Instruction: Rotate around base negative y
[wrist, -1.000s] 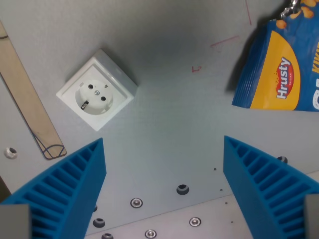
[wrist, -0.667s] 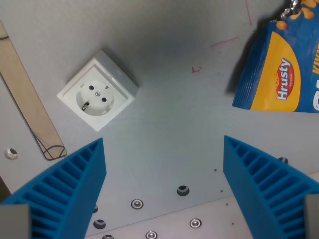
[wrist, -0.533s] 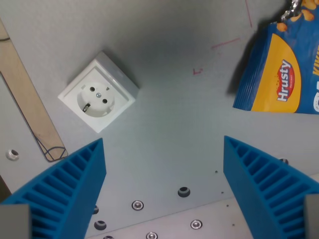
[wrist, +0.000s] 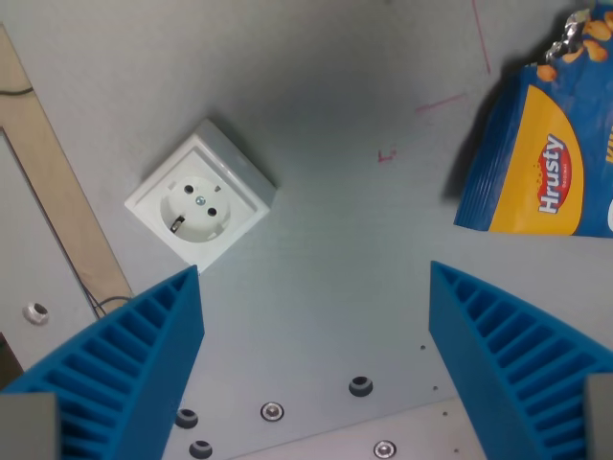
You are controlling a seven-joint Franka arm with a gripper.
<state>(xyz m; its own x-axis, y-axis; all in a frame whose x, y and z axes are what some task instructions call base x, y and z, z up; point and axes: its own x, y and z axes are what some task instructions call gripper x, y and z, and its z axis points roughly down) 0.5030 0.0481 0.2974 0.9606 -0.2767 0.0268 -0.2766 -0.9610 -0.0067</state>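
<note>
The 2 blue ribbed fingers [wrist: 124, 374] stand spread wide apart with nothing between them — only bare grey desk [wrist: 335, 249]. A white wall socket [wrist: 200, 206] lies on the wrist view's left beside a wooden strip [wrist: 53, 182]; a blue Hrusty snack bag [wrist: 546, 158] sits at the right edge.

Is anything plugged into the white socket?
No, it is empty. The white socket lies face up on the grey table, its holes bare, with no plug or cord in it.
</note>
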